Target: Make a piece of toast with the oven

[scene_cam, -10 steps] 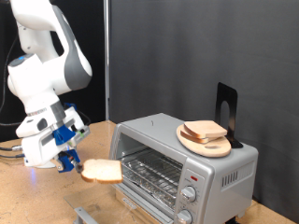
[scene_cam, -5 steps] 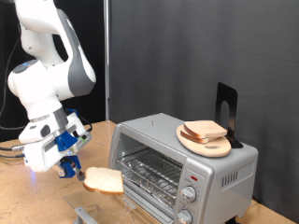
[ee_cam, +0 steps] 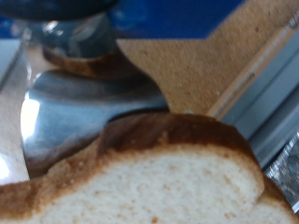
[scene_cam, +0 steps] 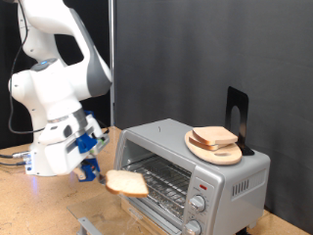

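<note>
My gripper (scene_cam: 96, 174) is shut on a piece of toast (scene_cam: 126, 182), a pale slice with a tan crust, and holds it flat in the air just in front of the open silver toaster oven (scene_cam: 191, 174), at about rack height. The oven's wire rack (scene_cam: 161, 181) shows inside, with two round knobs (scene_cam: 199, 204) and a red mark at its front right. Two similar slices lie stacked on a round wooden plate (scene_cam: 212, 152) on top of the oven. In the wrist view the held slice (ee_cam: 159, 182) fills the lower half of the frame, one metal finger (ee_cam: 75, 107) behind it.
A black stand (scene_cam: 237, 116) rises behind the plate on the oven's top. The oven's open door (scene_cam: 108, 227) lies low in front of it. The wooden table (scene_cam: 29, 206) extends to the exterior view's left. A dark curtain hangs behind.
The arm has moved to the exterior view's right and carried the slice from beside the oven's left corner to right in front of its opening. The slices on the plate have not moved.
</note>
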Controlling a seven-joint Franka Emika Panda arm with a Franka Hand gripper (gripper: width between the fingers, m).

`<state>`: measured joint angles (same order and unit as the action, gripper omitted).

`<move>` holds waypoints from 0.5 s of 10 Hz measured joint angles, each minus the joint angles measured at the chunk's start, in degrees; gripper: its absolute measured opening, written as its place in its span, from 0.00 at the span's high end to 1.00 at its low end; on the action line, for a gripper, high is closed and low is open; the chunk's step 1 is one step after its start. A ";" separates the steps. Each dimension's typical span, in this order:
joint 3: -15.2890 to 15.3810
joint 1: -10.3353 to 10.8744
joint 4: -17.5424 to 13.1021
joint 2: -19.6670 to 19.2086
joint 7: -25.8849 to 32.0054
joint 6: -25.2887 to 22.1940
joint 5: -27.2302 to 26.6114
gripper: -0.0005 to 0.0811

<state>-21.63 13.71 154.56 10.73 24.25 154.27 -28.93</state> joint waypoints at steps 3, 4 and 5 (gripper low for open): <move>4.46 0.11 -0.13 -0.48 -8.02 0.90 6.64 0.46; 5.72 0.08 -0.13 -0.76 -10.99 0.90 9.07 0.46; 6.79 0.08 -0.16 -1.08 -13.51 0.90 10.88 0.46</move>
<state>-14.84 13.79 154.40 9.65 10.74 155.17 -18.05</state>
